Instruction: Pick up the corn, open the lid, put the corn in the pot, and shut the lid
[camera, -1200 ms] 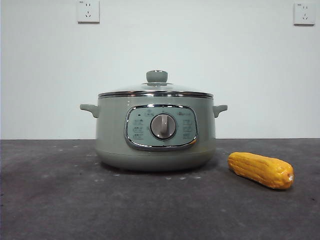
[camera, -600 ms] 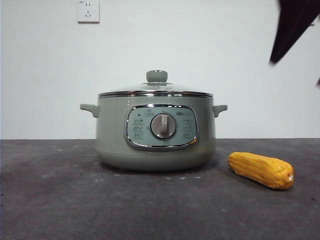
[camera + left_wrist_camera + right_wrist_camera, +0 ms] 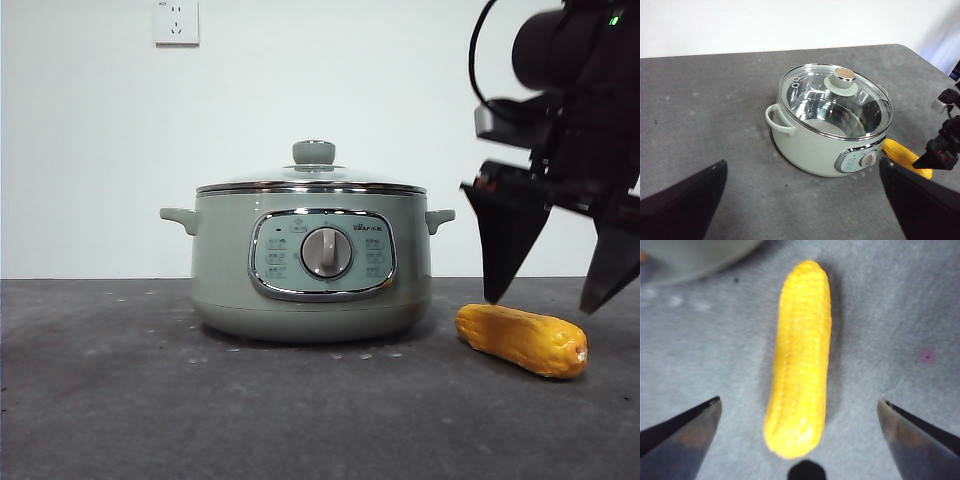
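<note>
corn [image 3: 521,340] beside the pot [image 3: 310,265] may roll; your right gripper [image 3: 550,300] hangs above it, jaws wide, empty.

Even, bright indoor light fills the front view, where the pot [image 3: 311,262] casts a soft shadow on the dark surface [image 3: 120,400]. Glare streaks the glass lid [image 3: 835,100] in the left wrist view. The right wrist view is soft, the corn [image 3: 800,355] overexposed at centre frame.
</note>
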Controlling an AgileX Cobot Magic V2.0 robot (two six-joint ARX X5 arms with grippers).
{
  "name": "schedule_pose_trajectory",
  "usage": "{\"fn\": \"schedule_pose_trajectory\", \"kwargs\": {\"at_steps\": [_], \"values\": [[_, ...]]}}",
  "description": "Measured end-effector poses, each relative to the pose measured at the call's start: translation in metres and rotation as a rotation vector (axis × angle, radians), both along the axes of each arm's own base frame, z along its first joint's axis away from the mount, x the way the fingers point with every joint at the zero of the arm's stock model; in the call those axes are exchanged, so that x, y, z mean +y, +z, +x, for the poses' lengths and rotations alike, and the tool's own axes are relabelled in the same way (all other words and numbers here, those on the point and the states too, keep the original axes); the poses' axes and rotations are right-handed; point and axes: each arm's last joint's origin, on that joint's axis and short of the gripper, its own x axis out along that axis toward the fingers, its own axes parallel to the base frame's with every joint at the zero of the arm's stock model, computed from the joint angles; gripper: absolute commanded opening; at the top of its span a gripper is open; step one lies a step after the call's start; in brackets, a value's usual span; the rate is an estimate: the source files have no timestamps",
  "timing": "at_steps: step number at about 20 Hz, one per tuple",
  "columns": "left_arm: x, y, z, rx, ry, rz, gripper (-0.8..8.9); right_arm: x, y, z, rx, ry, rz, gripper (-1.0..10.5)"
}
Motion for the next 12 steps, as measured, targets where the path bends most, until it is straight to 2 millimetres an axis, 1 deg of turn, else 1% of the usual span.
{"fn": "schedule_pose_trajectory", "kwargs": {"at_steps": [2,5,6,12], "values": [[0.0,0.0,0.0,0.0,0.0,0.0,6.3,0.001,-0.008,0.004,0.012,-0.004,-0.017,5.0],[0.0,0.0,0.0,0.001,0.0,0.0,6.3,0.002,-0.02,0.008,0.049,-0.005,-0.032,5.0],[0.0,0.0,0.0,0.001,0.0,0.0,6.3,0.002,-0.022,0.008,0.057,-0.005,-0.034,4.6],[0.0,-0.001,0.002,0.01,0.0,0.0,6.3,0.003,-0.024,0.009,0.063,-0.003,-0.032,0.0]]}}
